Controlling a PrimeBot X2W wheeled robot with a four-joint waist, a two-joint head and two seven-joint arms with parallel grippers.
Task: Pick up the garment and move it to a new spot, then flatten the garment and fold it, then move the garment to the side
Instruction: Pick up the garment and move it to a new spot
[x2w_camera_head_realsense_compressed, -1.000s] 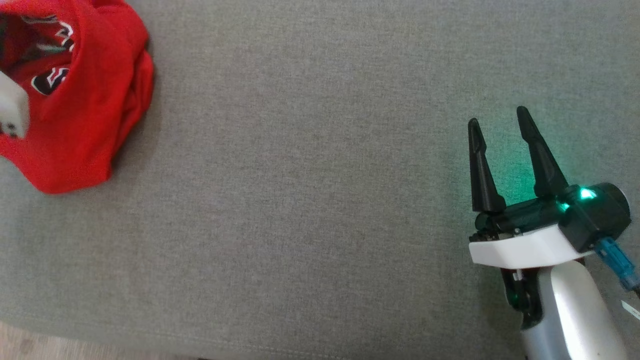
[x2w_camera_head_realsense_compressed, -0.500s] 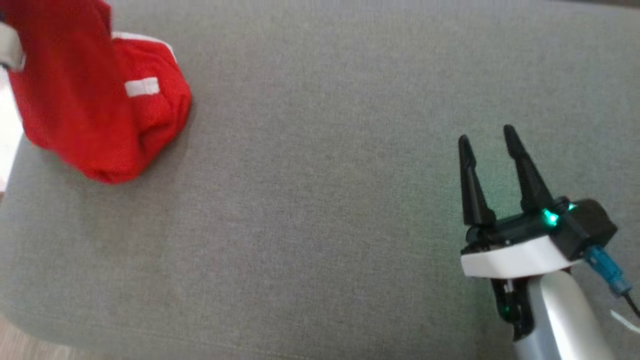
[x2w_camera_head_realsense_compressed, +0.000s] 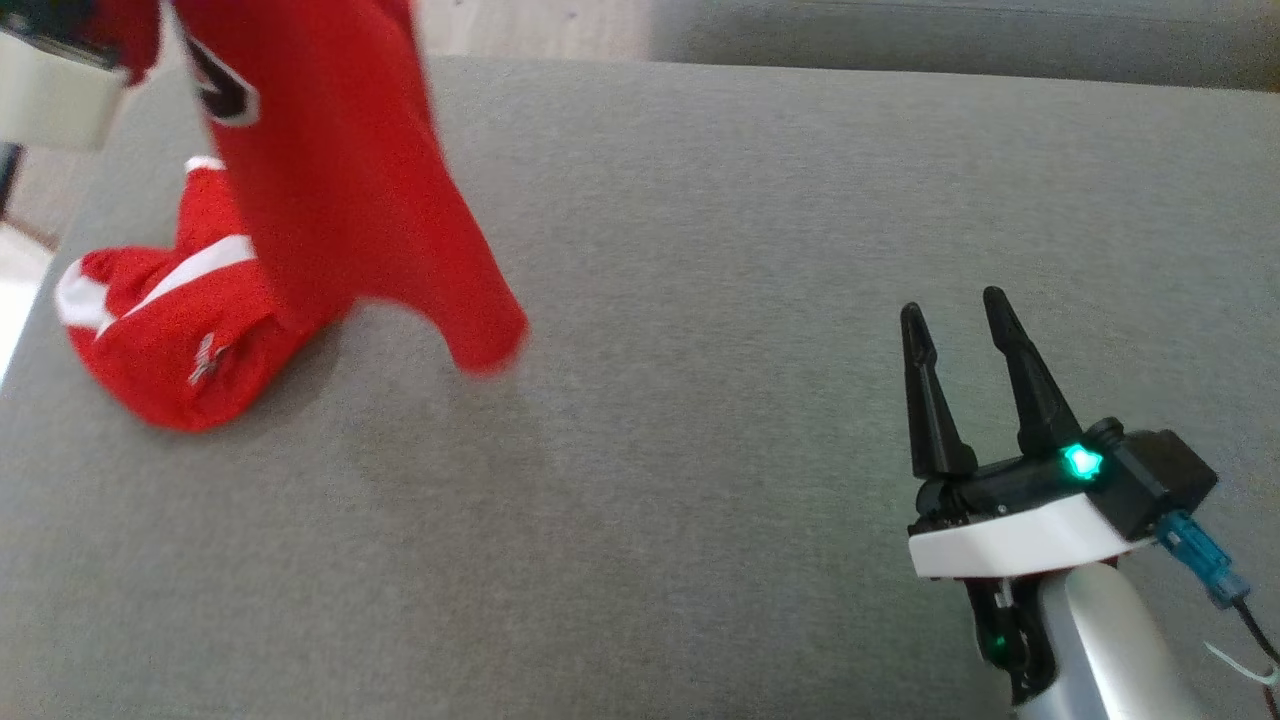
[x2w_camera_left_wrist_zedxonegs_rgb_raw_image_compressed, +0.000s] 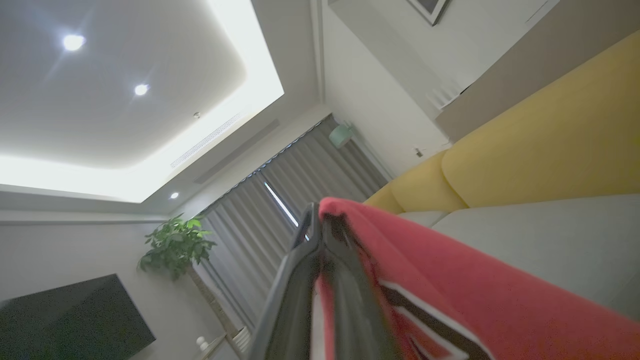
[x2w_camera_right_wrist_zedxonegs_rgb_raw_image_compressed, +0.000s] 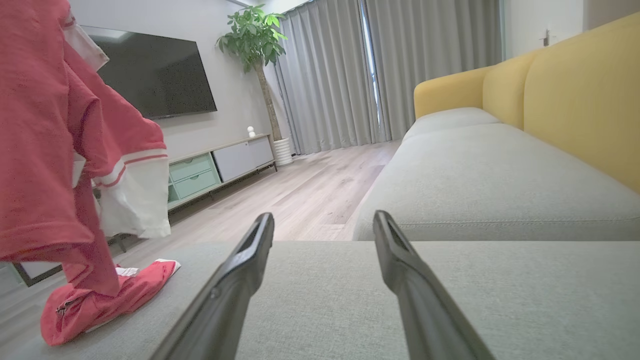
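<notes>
Partly aloft, garment (x2w_camera_head_realsense_compressed: 340, 200) in left gripper (x2w_camera_left_wrist_zedxonegs_rgb_raw_image_compressed: 318, 216); right gripper (x2w_camera_head_realsense_compressed: 952, 303) (spread) empty.

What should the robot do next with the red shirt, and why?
Probably raise the left gripper higher: it is shut on the shirt, but the shirt's lower end lies bunched on the grey cushion, so carrying it sideways now would drag it.

Garment (x2w_camera_head_realsense_compressed: 335, 230) at left on cushion (x2w_camera_head_realsense_compressed: 700, 420)
</notes>
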